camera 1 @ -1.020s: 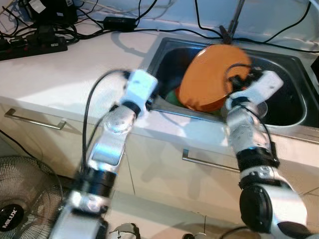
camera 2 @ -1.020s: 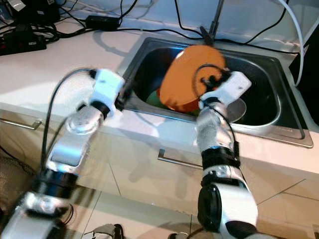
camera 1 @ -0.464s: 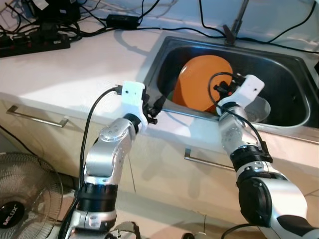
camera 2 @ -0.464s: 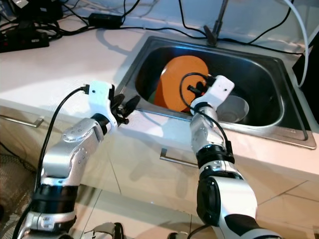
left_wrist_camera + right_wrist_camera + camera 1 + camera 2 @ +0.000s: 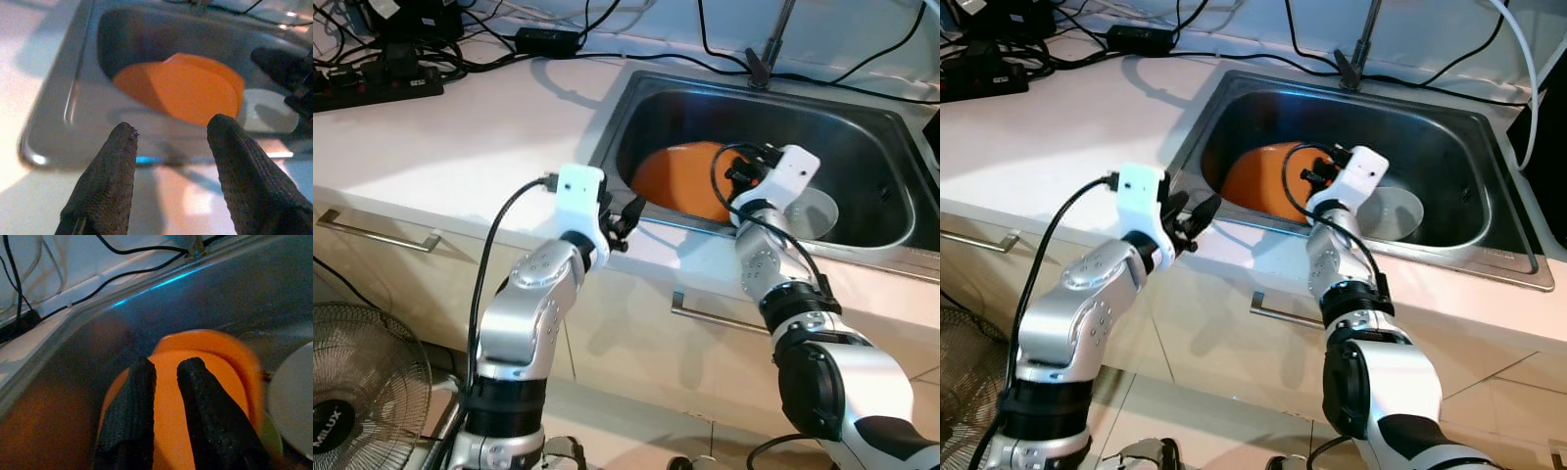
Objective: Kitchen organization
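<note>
Black fingers of the left gripper (image 5: 168,161) stand wide apart, holding nothing, above the counter edge just in front of the steel sink (image 5: 636,103). Farther in, the right gripper (image 5: 168,382) has its fingers narrowly parted, and whether they pinch the orange plate (image 5: 680,181) cannot be told. The plate lies low in the basin beside a white bowl (image 5: 818,211); organization appears unfinished, with both dishes in the sink.

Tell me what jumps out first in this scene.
The bright orange plate lying low in the steel sink grabs the eye, with the right gripper over it and a white bowl beside it. The left gripper hovers open at the sink's near-left rim, and black cables clutter the countertop.
</note>
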You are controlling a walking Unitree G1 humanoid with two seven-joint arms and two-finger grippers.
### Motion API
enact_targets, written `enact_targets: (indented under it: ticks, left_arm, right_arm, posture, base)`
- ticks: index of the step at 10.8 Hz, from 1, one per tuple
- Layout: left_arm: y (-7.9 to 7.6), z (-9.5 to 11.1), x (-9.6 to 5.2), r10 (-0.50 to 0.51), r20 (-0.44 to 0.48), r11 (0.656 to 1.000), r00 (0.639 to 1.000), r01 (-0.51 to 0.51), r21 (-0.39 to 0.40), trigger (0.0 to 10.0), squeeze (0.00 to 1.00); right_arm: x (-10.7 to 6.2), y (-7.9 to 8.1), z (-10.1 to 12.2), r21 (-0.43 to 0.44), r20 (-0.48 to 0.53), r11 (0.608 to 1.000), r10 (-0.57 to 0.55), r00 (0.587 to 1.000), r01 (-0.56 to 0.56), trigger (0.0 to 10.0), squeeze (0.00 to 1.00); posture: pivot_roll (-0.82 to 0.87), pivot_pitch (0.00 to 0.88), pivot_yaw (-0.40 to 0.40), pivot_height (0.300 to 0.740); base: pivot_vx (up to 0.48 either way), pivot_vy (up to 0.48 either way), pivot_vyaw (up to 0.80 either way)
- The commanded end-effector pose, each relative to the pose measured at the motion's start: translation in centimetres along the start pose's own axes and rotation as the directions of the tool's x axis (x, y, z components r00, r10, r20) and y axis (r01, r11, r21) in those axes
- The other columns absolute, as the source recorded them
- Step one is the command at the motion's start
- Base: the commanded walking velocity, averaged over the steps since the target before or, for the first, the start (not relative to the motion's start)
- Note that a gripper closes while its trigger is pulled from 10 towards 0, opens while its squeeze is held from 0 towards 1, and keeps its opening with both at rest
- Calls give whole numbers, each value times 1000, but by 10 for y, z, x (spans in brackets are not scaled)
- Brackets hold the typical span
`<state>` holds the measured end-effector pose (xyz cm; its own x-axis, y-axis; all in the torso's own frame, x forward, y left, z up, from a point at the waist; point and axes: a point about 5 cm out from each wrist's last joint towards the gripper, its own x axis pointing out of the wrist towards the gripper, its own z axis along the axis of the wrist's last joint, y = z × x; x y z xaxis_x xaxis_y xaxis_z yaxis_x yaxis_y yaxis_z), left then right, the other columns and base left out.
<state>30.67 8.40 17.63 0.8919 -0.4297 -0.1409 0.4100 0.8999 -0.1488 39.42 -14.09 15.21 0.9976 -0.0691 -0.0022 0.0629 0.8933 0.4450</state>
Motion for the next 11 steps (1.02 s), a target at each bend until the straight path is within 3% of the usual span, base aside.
enact_targets:
  ticks: [1, 3, 4, 5, 6, 8, 9, 11]
  left_arm:
    - [-6, 3, -2, -19, 6, 1000, 1000, 19, 4, 10000, 0]
    - [-4, 8, 0, 4, 51, 999, 999, -6, 52, 10000, 0]
    - [4, 15, 1, 73, 133, 987, 988, -90, 131, 10000, 0]
    - [13, 22, 1, 132, 220, 957, 967, -182, 224, 10000, 0]
    - [22, 29, 1, 174, 306, 929, 936, -259, 264, 10000, 0]
    - [28, 30, 1, 192, 389, 889, 901, -328, 320, 10000, 0]
    - [31, 20, 0, 196, 420, 872, 886, -353, 339, 10000, 0]
    - [35, 5, -1, 202, 428, 859, 881, -369, 355, 10000, 0]
  right_arm:
    - [-1, 6, -7, -9, -33, 1000, 25, 999, -26, 10000, 0]
    - [1, 12, 4, -67, 33, 996, 65, 997, -63, 10000, 0]
    - [1, 17, 16, -147, 110, 984, 114, 987, -97, 10000, 0]
    - [-3, 20, 30, -211, 205, 970, 162, 965, -118, 10000, 0]
    - [-15, 22, 39, -275, 291, 952, 218, 931, -137, 10000, 0]
    - [-37, 20, 39, -373, 344, 918, 275, 898, -138, 10000, 0]
    - [-55, 10, 28, -439, 331, 891, 282, 901, -118, 10000, 0]
    - [-73, -15, 3, -435, 263, 899, 185, 947, -55, 10000, 0]
  posture:
    - [172, 105, -50, 740]
    - [164, 95, -53, 740]
    - [148, 92, -54, 740]
    - [125, 88, -57, 740]
    - [105, 83, -57, 740]
    - [74, 73, -55, 740]
    - [49, 64, -49, 740]
    - [36, 53, -43, 740]
  base:
    - [0, 0, 0]
    - [0, 0, 0]
    - [0, 0, 0]
    - [0, 0, 0]
    - [0, 0, 0]
    - [0, 0, 0]
    - [0, 0, 0]
    - [0, 0, 0]
